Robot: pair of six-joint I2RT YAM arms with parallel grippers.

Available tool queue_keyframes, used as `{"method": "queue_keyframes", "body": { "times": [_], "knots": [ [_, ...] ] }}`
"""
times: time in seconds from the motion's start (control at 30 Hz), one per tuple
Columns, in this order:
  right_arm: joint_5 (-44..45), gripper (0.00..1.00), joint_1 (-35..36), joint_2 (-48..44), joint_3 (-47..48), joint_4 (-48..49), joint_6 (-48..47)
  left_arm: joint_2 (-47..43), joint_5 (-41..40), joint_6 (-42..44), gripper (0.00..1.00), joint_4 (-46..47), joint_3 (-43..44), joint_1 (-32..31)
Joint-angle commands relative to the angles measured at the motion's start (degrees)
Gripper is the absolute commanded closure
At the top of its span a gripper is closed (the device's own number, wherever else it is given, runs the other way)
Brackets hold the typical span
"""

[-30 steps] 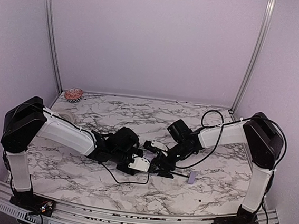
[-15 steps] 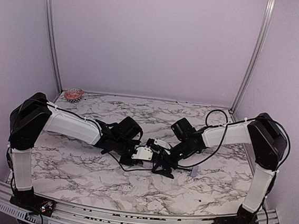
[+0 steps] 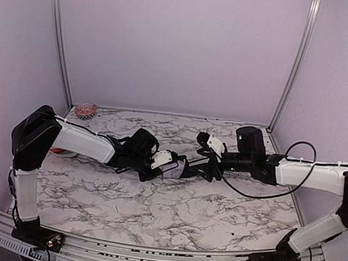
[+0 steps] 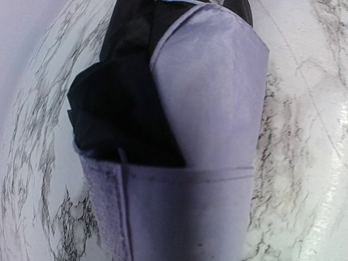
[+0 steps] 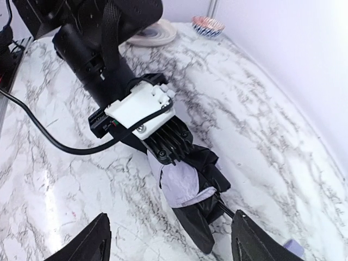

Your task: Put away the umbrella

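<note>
Lavender cloth over black lining, collapsed and bunched: the umbrella (image 3: 176, 169), lying on the marble-patterned table (image 3: 153, 218) near its middle in the top view.

Held at its 9 o'clock end by the left gripper (image 3: 168, 169), reaching in from 9 o'clock, jaws clenched on the bundled canopy. Confirmed from the right wrist: left gripper (image 5: 173, 149) with black fingers closed over the fabric, and umbrella (image 5: 187, 187) spilling out of them toward 5 o'clock, a lavender fold on top and black lining beside and below it. Thin black shaft (image 5: 227, 213) running on toward 5 o'clock. Small lavender scrap at the bottom edge there, too cut off to name.

From the left wrist, only the umbrella (image 4: 209, 109) close up, filling the frame: lavender panel toward 1 o'clock, black lining toward 10 o'clock, a stitched lavender band across 6 o'clock, marble on both sides. No fingers seen in that view.

Right gripper (image 3: 203, 169) stretched in from 3 o'clock, just beside the umbrella's 3 o'clock end. Released: own fingers (image 5: 99, 242) spread wide at the bottom corners of the wrist view, right gripper (image 5: 171, 231) holding nothing, the tail of the bundle lying ahead between them; contact impossible to tell.

Elsewhere: small patterned bowl (image 3: 86, 110) at the table's 10 o'clock corner, well apart; pale round thing (image 5: 155, 33) near it; loose black cable (image 5: 54, 145) trailing from the left wrist across the marble.
</note>
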Motion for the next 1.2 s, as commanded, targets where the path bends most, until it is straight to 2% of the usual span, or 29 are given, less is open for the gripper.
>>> {"method": "queue_keyframes", "body": {
  "times": [0.0,0.17,0.37,0.5,0.6,0.73,0.87,1.0,1.17],
  "knots": [
    [5.54,0.27,-0.50,-2.50,-4.07,11.64,2.84,0.93,-8.71,-5.96,1.00,-1.75,0.78,0.52],
    [3.54,0.29,-0.60,-2.58,-6.32,15.99,6.49,-4.18,-16.84,-5.94,1.00,-1.73,3.04,0.76],
    [-3.66,0.29,-0.84,-4.32,-10.39,27.16,7.28,-11.27,-15.50,-3.96,1.00,-5.51,5.54,1.03],
    [-11.56,0.29,-3.96,-4.32,-12.22,36.08,11.16,-15.65,-13.64,-3.30,1.00,-8.14,7.19,1.05],
    [-13.19,0.30,-4.88,-3.16,-12.46,39.64,10.78,-18.03,-12.09,-3.60,1.00,-9.36,8.70,1.05],
    [-16.12,0.31,-4.82,0.86,-10.47,41.25,11.77,-18.45,-13.74,-2.39,1.00,-10.18,10.75,0.78],
    [-18.37,0.29,-4.80,5.65,-10.02,49.65,16.00,-18.06,-16.54,-0.17,1.00,-12.26,14.66,-0.33],
    [-16.46,0.27,-3.79,10.63,-7.23,51.63,17.28,-19.14,-14.69,-1.01,1.00,-12.30,16.34,-0.53],
    [-18.31,0.26,-2.87,17.78,-2.10,54.13,18.72,-19.79,-12.94,-0.74,1.00,-12.22,17.07,-1.05]
  ]
}}
